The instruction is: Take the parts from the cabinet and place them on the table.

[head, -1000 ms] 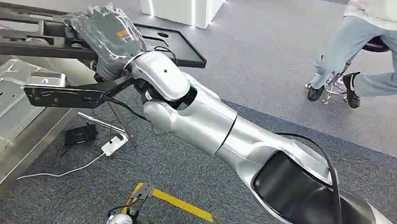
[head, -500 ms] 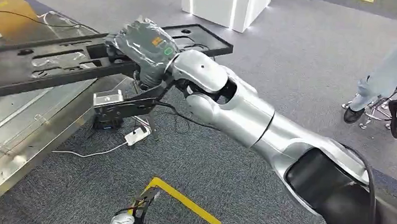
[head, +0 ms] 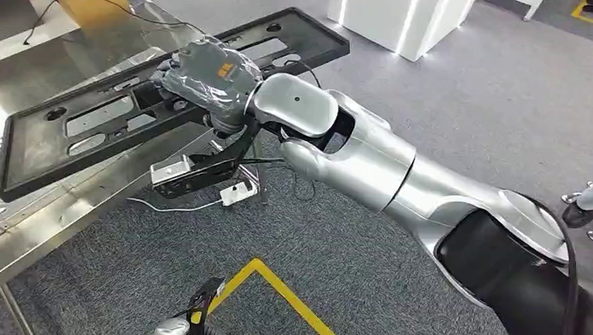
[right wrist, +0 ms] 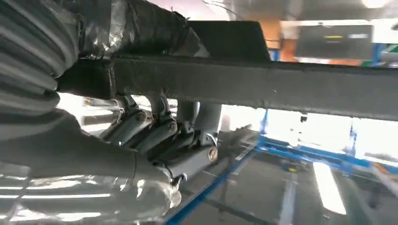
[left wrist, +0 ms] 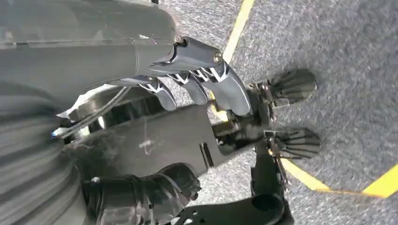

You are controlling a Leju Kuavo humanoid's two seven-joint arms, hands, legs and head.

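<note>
Head view shows the right hand [head: 207, 79], wrapped in a grey plastic cover, gripping a long black frame part [head: 94, 123] with cut-out slots. An orange label [head: 224, 70] sits on the cover, but its writing is too small to read. The part is held above the steel bench [head: 69, 204], tilted, one end over the bench top and the other end reaching out past the bench edge toward a white pillar [head: 392, 18]. In the right wrist view the fingers [right wrist: 155, 129] curl under the part's dark bar and the thumb lies over it, so the hand is holding it.

Compared with half a second ago the whole scene has swung: the bench now takes up more of the picture, the person on the stool has slid to the edge, only a shoe [head: 578, 213] showing, and the yellow floor tape [head: 289, 297] sits more central. The part is over the bench more than before.

Left wrist view has the left hand [left wrist: 187, 84] hanging over grey carpet, fingers [left wrist: 225, 89] bent partway and apart, holding nothing.
</note>
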